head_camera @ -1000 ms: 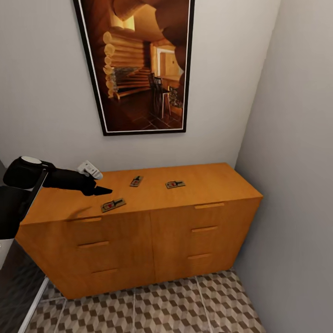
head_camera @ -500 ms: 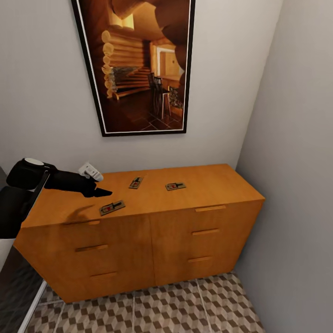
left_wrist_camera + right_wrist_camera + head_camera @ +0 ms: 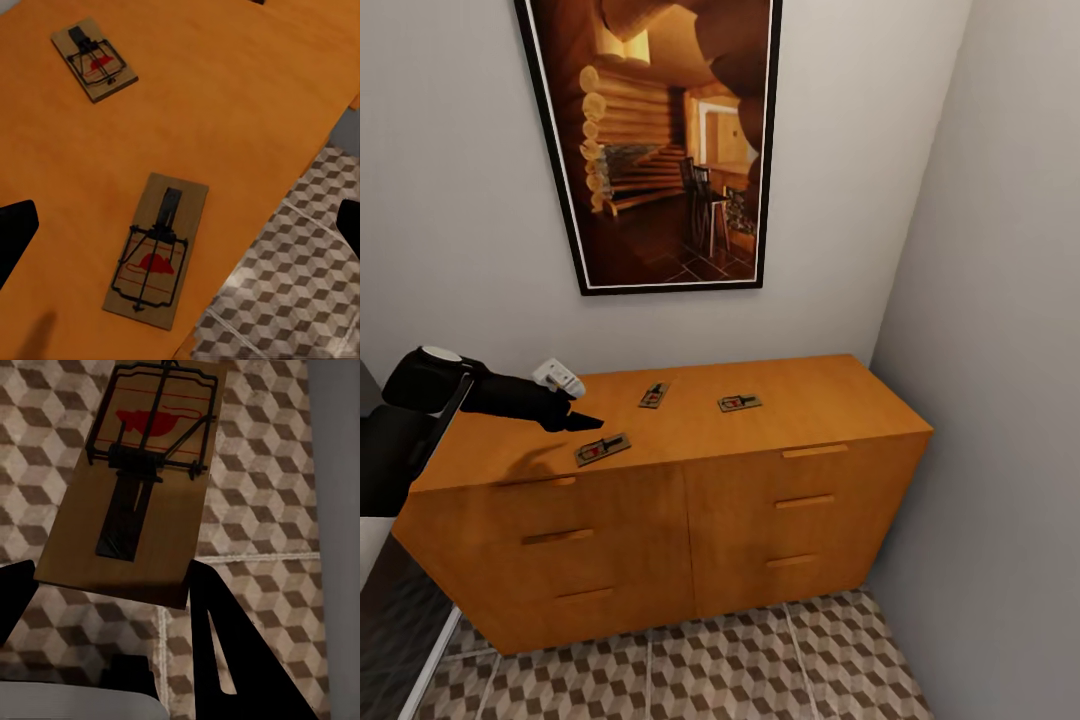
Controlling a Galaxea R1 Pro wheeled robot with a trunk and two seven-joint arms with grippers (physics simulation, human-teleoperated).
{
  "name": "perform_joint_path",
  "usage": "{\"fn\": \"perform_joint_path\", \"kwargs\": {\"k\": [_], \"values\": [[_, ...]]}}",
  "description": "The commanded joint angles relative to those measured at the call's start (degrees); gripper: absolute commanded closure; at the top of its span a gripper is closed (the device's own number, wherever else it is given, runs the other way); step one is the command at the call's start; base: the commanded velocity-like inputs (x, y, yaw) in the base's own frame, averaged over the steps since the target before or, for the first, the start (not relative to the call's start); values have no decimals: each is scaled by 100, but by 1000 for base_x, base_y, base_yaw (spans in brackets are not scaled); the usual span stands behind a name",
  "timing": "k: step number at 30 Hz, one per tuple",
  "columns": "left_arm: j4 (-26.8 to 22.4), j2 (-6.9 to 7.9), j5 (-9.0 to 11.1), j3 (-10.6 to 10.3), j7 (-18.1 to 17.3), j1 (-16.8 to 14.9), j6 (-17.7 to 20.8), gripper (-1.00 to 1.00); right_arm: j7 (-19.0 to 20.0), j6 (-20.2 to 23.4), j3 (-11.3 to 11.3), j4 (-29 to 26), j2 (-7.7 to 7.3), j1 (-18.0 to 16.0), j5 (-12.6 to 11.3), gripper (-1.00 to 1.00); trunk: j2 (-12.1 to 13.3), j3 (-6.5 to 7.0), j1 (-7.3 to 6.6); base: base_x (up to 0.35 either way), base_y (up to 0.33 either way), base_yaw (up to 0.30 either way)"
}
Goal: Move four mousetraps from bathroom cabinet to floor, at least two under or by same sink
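While the left gripper (image 3: pixel 582 419) hangs just above the cabinet (image 3: pixel 660 480) top near its left end, its two fingers stand wide apart, with one dark fingertip (image 3: pixel 16 236) at each side of the left wrist view and nothing between them. Directly under this gap lies the near trap (image 3: pixel 156 250), which is flat on the wood and close to the front edge of the cabinet. In the head view this same trap (image 3: pixel 603 448) is just in front of the fingertips and a little to the right of them. Its long axis runs at a slant to the front edge, and it seems to lie roughly across the line between the two fingers, so I judge that they could close on the long sides with little or no turn of the wrist.

Two more traps rest further back on the cabinet top: the middle trap (image 3: pixel 653 394) toward the wall, and the right trap (image 3: pixel 739 401) nearer the centre of the cabinet. Both are further from the left gripper than the near trap.

The right gripper (image 3: pixel 112 585) pinches the fourth trap (image 3: pixel 133 480) by one short end, and it holds the board above the floor (image 3: pixel 262 510). For the traps on the cabinet the left arm is clearly the nearer one.
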Motion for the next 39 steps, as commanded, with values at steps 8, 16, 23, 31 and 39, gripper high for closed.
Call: {"fn": "perform_joint_path", "kwargs": {"k": [8, 16, 23, 31, 39], "values": [[32, 10, -60, -68, -58, 11, 39, -100, 194, 2, 19, 7, -7, -3, 41, 100, -3, -6, 0, 0, 0, 0], [170, 18, -60, -210, -58, 22, 39, -100, 212, 5, 18, 7, -8, -5, 45, 100, -3, -6, 0, 0, 0, 0], [309, 19, -60, -227, -58, 50, 36, -100, 215, 6, 18, 7, -20, -3, 44, 100, -3, -6, 0, 0, 0, 0], [348, 19, -63, -242, -50, 108, 31, -100, 222, 4, 20, 7, -28, -6, 43, 100, -3, -6, 0, 0, 0, 0], [355, 19, -60, -243, -49, 117, 31, -100, 255, -3, 21, 7, -31, -2, 45, 100, -3, -6, 0, 0, 0, 0]]}}
